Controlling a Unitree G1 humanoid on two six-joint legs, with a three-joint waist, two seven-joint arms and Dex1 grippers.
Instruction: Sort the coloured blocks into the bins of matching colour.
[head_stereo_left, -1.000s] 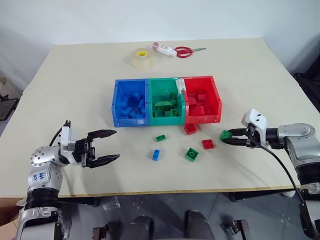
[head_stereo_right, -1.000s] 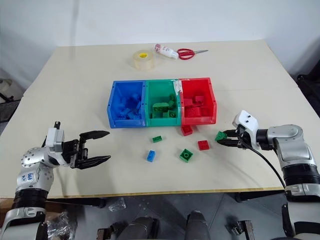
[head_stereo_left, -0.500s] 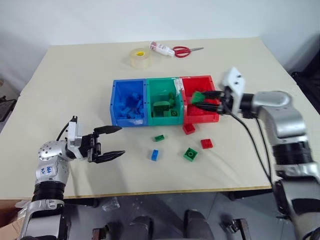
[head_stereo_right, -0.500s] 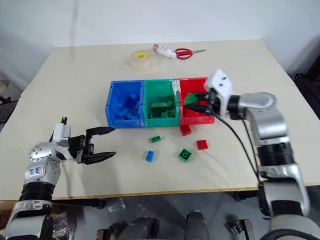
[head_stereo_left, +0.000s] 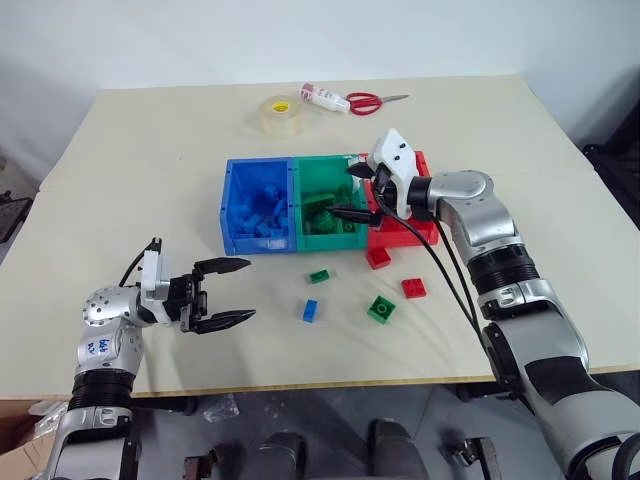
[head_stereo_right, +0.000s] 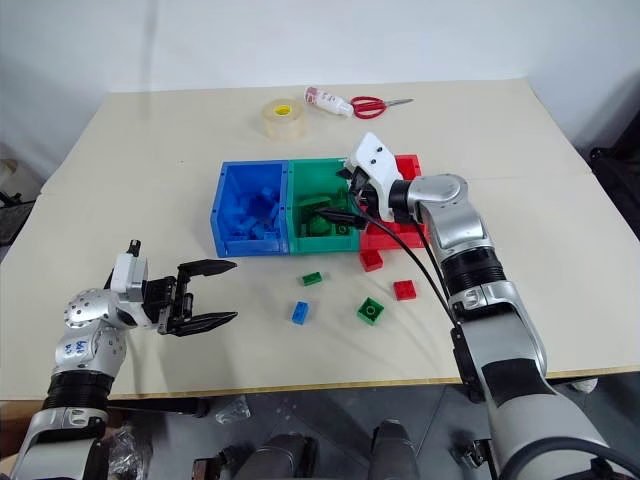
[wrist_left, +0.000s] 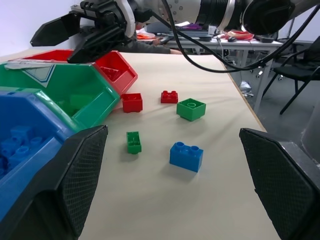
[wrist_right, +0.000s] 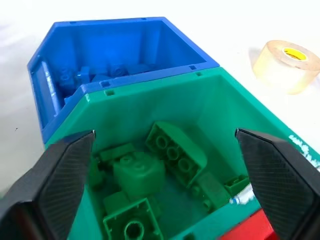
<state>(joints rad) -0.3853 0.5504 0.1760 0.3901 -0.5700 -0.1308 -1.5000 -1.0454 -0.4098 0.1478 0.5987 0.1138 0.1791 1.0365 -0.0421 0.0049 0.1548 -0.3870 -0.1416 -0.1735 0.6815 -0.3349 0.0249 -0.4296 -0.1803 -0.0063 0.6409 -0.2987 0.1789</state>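
Centre of frame, above the green bin (head_stereo_left: 325, 205): right gripper (head_stereo_left: 352, 192), which a second ago held a green block low at right over the table, now has its jaws spread and empty. The block is no longer between them; judged dropped among the green pieces in that bin, directly below the fingers. One green sorted. Blue bin (head_stereo_left: 258, 205) and red bin (head_stereo_left: 405, 215) flank it. Loose below the bins: small green block (head_stereo_left: 320, 276), blue block (head_stereo_left: 312, 310), larger green block (head_stereo_left: 381, 309), two red blocks (head_stereo_left: 414, 288). Left gripper (head_stereo_left: 228, 292), lower left, open, holding nothing.
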